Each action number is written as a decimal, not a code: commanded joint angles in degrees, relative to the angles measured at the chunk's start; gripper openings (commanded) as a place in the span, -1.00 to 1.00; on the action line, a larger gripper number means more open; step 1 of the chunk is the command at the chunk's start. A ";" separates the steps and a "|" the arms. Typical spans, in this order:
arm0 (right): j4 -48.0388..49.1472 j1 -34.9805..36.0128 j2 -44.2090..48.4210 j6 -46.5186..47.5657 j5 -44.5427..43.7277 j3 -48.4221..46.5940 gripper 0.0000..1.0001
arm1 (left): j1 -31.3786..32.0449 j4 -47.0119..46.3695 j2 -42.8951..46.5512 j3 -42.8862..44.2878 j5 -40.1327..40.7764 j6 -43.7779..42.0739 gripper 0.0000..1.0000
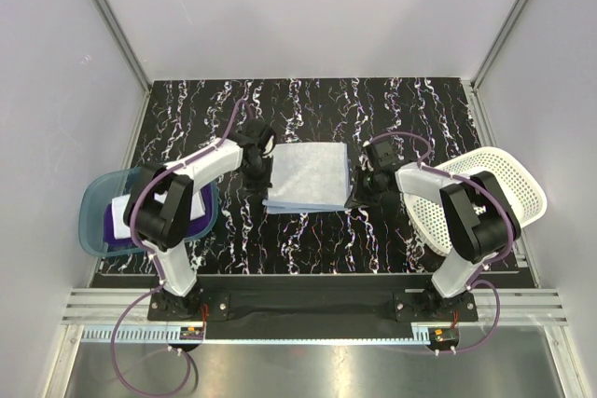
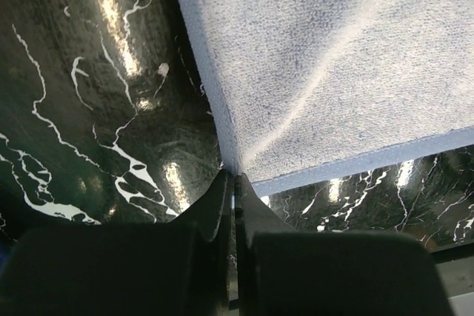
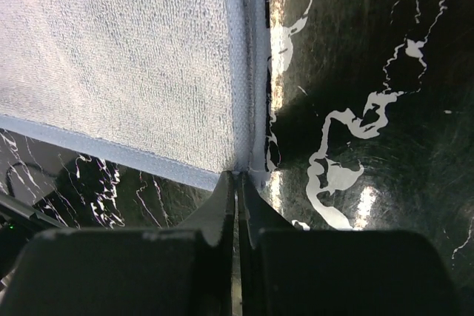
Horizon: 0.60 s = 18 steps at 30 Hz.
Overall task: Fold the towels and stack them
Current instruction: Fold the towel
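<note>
- light blue towel (image 1: 308,174) sits flat mid-table in the top view, right between the two arms. The left gripper (image 1: 259,163) is at its left edge and the right gripper (image 1: 366,182) is at its right edge, so neither arm is really nearer. There's a teal tub (image 1: 93,202) off to the left and a white basket (image 1: 513,184) off to the right, both well apart from the towel.
- left wrist view: the fingers are pressed together, and the towel's corner runs straight into the seam at their tips, so it looks pinched. The cloth spreads up and to the right from there, with one hem running off to the right.
- right wrist view: mirror image. The jaws are closed on the other corner and the cloth fans up and to the left.
- my guess is the fold hinges on both arms carrying that shared hem across to the opposite edge together, keeping it taut.
</note>
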State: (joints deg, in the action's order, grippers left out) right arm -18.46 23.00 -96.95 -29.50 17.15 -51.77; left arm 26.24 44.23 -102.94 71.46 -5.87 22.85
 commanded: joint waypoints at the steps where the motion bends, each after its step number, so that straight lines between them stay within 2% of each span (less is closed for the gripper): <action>1: 2.99 0.02 2.20 0.66 -2.82 0.00 -1.00 | 0.30 -2.39 0.19 0.00 0.24 -1.32 -1.00; 10: 0.09 0.02 4.40 2.60 -4.76 -1.23 -1.00 | 0.22 -4.06 3.52 -4.22 -1.69 0.00 -1.00; 14: -2.98 0.11 4.92 4.18 -6.24 -4.82 -1.00 | 0.30 -3.27 5.55 -3.17 -1.43 1.23 -1.00; 18: -2.12 0.02 4.75 4.62 -6.60 -3.00 -1.00 | 0.57 -7.14 7.22 -8.61 -3.28 4.39 -1.00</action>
State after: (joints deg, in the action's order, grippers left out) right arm -20.25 23.00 -94.28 -26.59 13.08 -54.54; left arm 26.61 39.18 -98.87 66.02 -8.10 24.86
